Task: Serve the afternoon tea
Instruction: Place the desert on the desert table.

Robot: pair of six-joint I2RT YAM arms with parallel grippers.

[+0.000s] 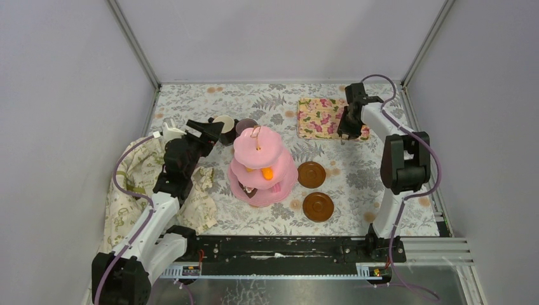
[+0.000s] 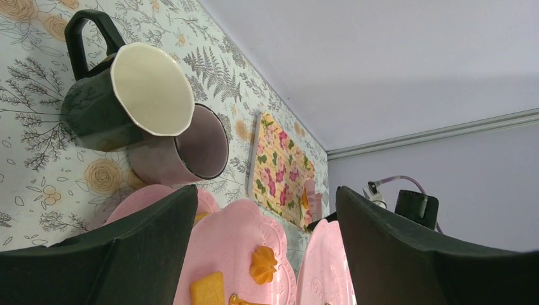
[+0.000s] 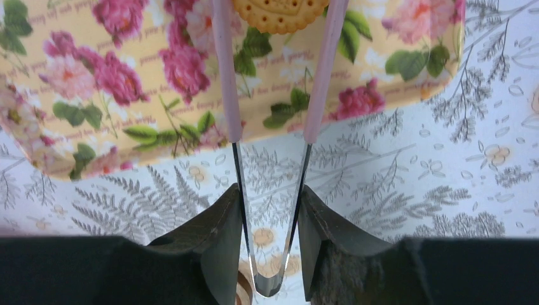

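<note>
The pink three-tier cake stand (image 1: 260,166) with its gold loop handle stands mid-table, with orange sweets (image 1: 267,171) on its tiers. Two dark mugs (image 1: 224,126) (image 1: 246,127) stand just behind it. Two brown saucers (image 1: 311,174) (image 1: 318,206) lie to its right. My left gripper (image 1: 206,131) is open and empty beside the mugs. In the left wrist view the stand's tiers (image 2: 241,248) show between its jaws and the mugs (image 2: 127,95) lie beyond. My right gripper (image 3: 270,190) is shut on metal tongs (image 3: 237,165) with pink tips. The tongs grip a round biscuit (image 3: 278,14) over the floral tray (image 3: 95,76).
The floral tray (image 1: 318,117) lies at the back right under my right gripper (image 1: 347,130). A crumpled beige leaf-print cloth (image 1: 136,175) lies at the left under my left arm. Walls close in the back and both sides.
</note>
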